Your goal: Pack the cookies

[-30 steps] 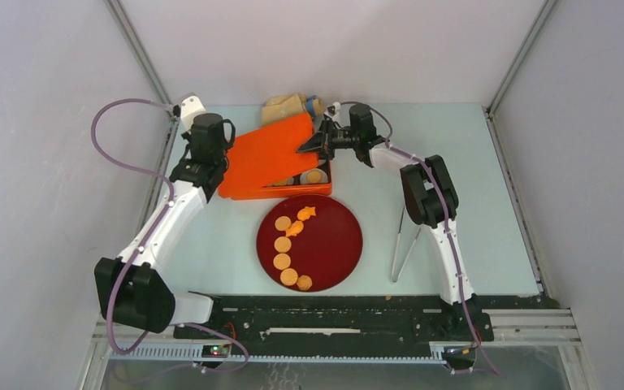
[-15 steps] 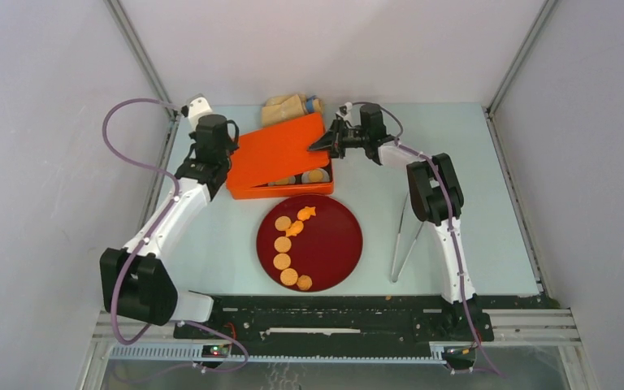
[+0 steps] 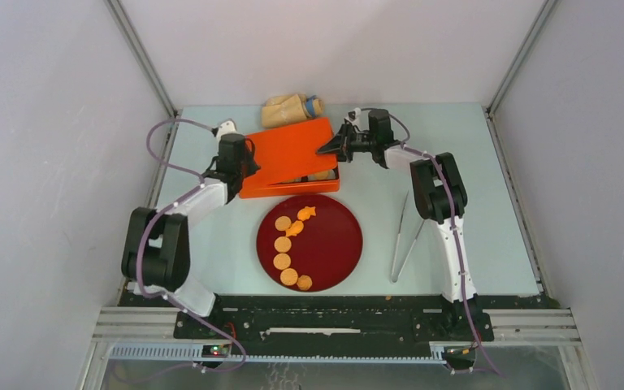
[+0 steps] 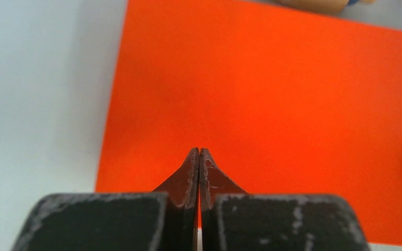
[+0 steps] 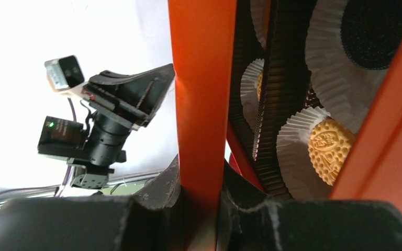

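An orange lid (image 3: 288, 150) lies tilted over the orange box (image 3: 292, 188), raised at its right end. My right gripper (image 3: 331, 148) is shut on the lid's right edge (image 5: 201, 78), one finger on each side of it. My left gripper (image 3: 249, 162) is shut with nothing in it, its tip (image 4: 199, 151) over the lid's left part (image 4: 272, 94); whether it touches the lid I cannot tell. Under the lid, a tan cookie (image 5: 330, 149) and a black cookie (image 5: 371, 31) sit in white paper liners. Several orange-tan cookies (image 3: 283, 242) and fish-shaped pieces (image 3: 306, 214) lie on the dark red plate (image 3: 333, 244).
Metal tongs (image 3: 402, 240) lie on the table right of the plate, beside the right arm. A tan bag with a blue clip (image 3: 291, 108) sits behind the box at the back edge. The left arm's wrist (image 5: 104, 120) shows beyond the lid.
The lid has come down and shifted right over the box, and less of the inside shows. The left arm has folded and slid right; the right gripper has moved right with the lid.
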